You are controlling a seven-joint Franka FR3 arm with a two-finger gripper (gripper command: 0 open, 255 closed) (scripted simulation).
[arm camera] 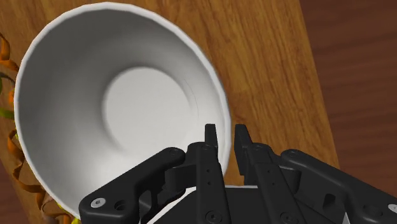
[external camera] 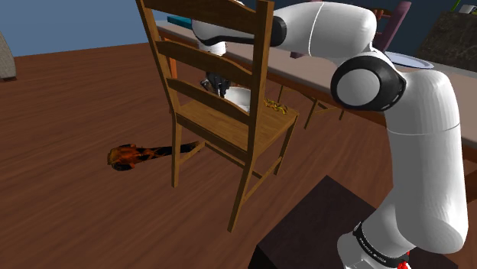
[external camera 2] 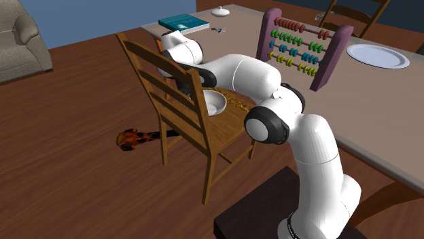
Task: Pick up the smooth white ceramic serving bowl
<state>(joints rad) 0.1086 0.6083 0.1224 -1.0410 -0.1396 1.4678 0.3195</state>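
The bowl (arm camera: 127, 114), plain white and smooth, sits on the wooden seat of the chair (external camera 2: 227, 127), middle of the second exterior view, close behind the slatted back; the gripper (arm camera: 224, 133) reaches in over it with its fingers drawn narrow, one inside the wall and one outside, pinching the rim on the side nearest the seat's edge. I would worry about that thin pinch: a glossy sloped wall held at one point may swivel or slip out as it rises, and the bowl could tip and drop onto the seat or roll off to the floor (external camera: 69, 99); the chair back stands so near the wrist that a careless lift might knock a slat and jolt the hold. A tangle of gold and orange strands (external camera: 274, 105) lies beside the bowl and might snag or be dragged. The seat is warm, grained wood; below it dark planks run out to a violin (external camera: 126, 157) lying at centre left of the shoulder view. A long table (external camera 2: 380, 95) carries an abacus (external camera 2: 299, 44), a white plate (external camera 2: 378, 56) and a teal book (external camera 2: 185, 24); a grey armchair (external camera 2: 20, 41) sits upper left, against a blue wall.
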